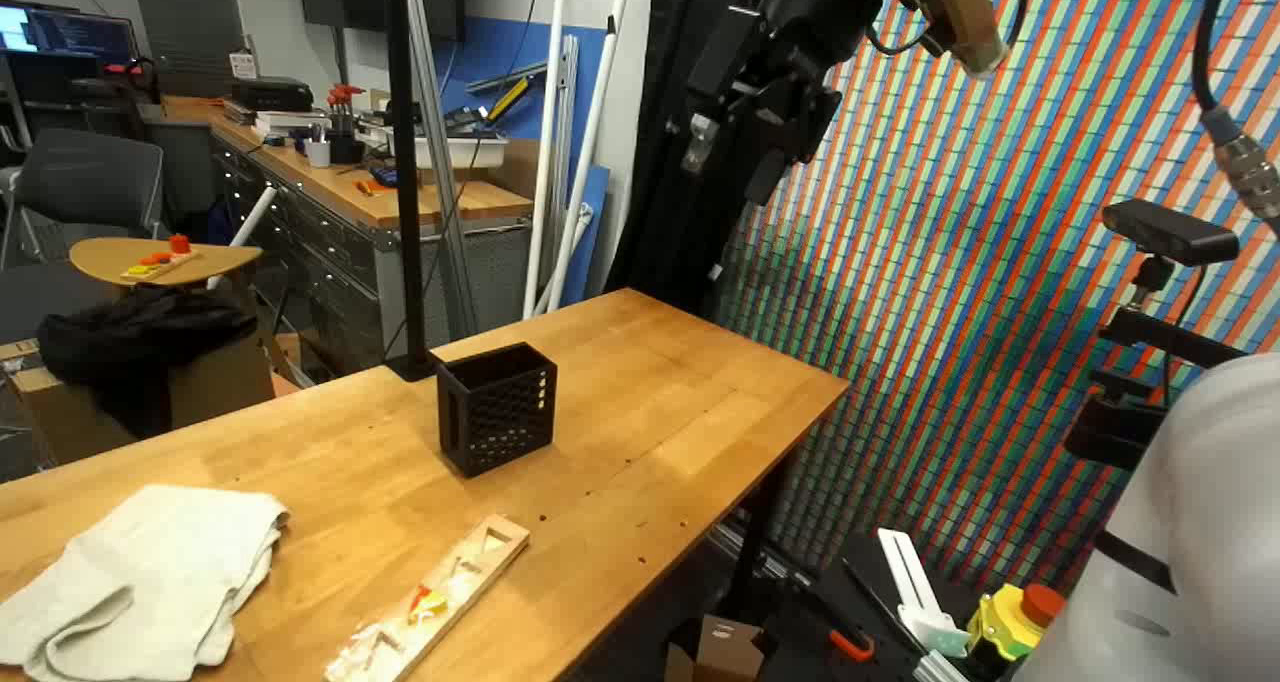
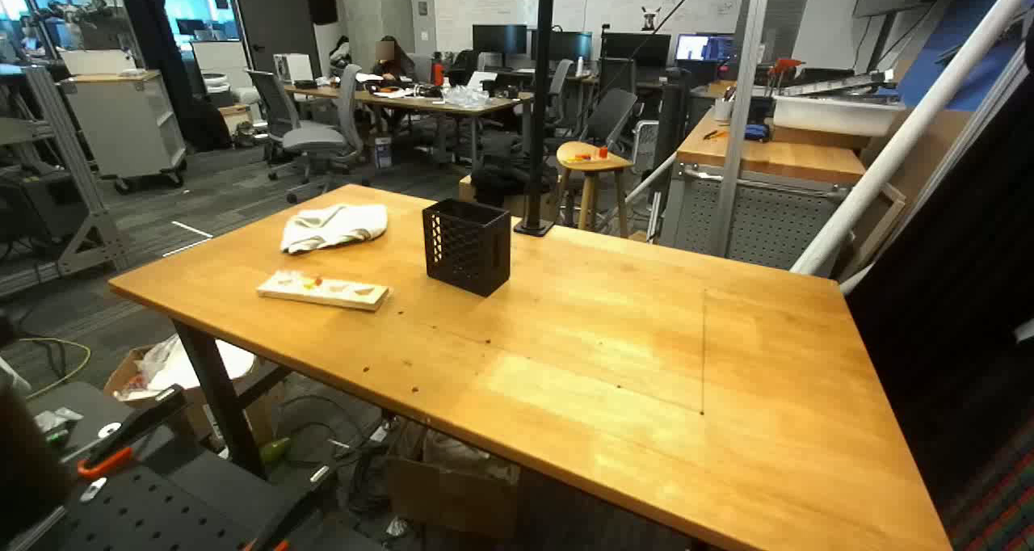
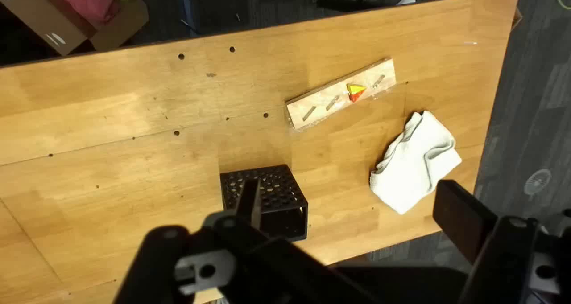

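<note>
My gripper [image 3: 350, 201] stands open high above the table, its fingers [image 3: 461, 219] wide apart with nothing between them. In an exterior view the gripper [image 1: 730, 167] hangs near the top, well away from every object on the table. A black lattice-walled crate [image 3: 263, 188] sits upright on the tabletop; one finger covers part of it in the wrist view. Beside it lies a pale wooden strip [image 3: 321, 105] with slots cut in it. Small yellow and red pieces [image 3: 355, 91] rest on that strip. A crumpled white cloth [image 3: 412, 166] lies towards one end of the table.
The wooden table [image 2: 614, 430] has a black post [image 2: 541, 115] at its edge, close to the crate. A small stool [image 2: 594, 159] with colored pieces stands beyond that edge. White poles [image 1: 590, 152] lean behind the table. A camera [image 1: 1170, 232] is mounted near the arm.
</note>
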{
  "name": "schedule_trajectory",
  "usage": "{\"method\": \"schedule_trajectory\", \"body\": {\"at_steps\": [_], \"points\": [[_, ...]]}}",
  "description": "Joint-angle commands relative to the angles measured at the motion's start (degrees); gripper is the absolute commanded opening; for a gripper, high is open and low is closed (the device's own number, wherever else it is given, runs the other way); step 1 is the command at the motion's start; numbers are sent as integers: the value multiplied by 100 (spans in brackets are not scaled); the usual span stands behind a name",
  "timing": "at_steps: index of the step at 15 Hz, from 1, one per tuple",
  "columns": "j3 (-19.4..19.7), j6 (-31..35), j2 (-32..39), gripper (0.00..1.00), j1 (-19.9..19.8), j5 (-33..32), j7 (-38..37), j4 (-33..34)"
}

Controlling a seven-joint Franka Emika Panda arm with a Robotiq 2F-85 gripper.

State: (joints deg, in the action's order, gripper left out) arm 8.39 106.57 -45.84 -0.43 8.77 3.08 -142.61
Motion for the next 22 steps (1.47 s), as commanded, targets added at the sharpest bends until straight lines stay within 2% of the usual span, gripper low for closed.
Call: {"method": "schedule_trajectory", "body": {"at_steps": [1,13,18,22], "points": [[-65,-15,7,100,-92,56,54,47],[-132,-4,99,100,-33,57,65,173],[-589,305,768,100,303,115,66,411],[-999,914,1573,100,620,62,125,681]]}}
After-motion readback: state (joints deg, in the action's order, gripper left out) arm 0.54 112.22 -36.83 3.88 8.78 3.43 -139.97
